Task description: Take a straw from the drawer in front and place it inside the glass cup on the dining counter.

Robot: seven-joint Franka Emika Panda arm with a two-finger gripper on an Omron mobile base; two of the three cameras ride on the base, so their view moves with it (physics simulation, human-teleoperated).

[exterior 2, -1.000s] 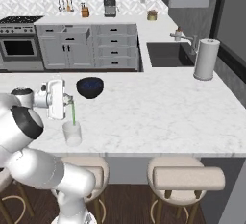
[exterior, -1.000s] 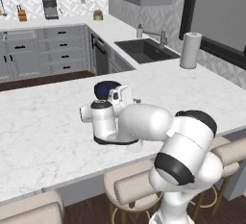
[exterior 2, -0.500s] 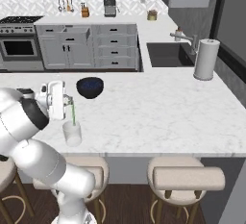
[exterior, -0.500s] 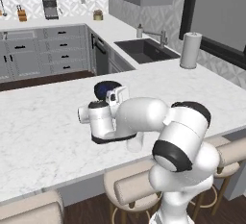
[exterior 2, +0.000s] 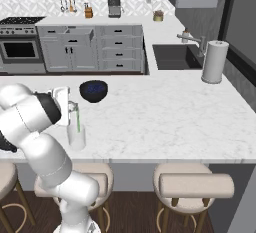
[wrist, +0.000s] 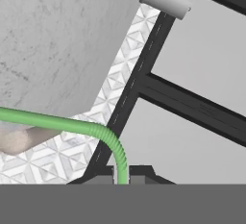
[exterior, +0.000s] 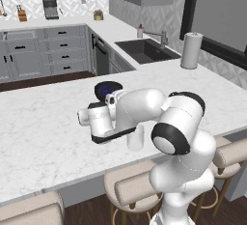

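My gripper (exterior 2: 74,108) hovers just above the glass cup (exterior 2: 76,140) near the front edge of the dining counter (exterior 2: 165,122). It is shut on the light-green straw (exterior 2: 78,121), which hangs down with its lower end inside the cup. In the hand view the straw (wrist: 103,136) rises from between the fingertips of the gripper (wrist: 121,175) and bends away to the left. From the left base camera the glass cup (exterior: 136,139) stands beside my white hand, which hides the straw. The drawer (exterior 2: 75,32) stands open in the far grey cabinets.
A dark bowl (exterior 2: 93,90) sits on the counter just behind the cup. A white paper-towel roll (exterior 2: 213,62) stands at the far right by the sink (exterior 2: 175,57). Beige stools (exterior 2: 195,184) line the counter's near edge.
The arm's elbow has folded in closer to the hand. The hand and the straw have stayed over the cup.
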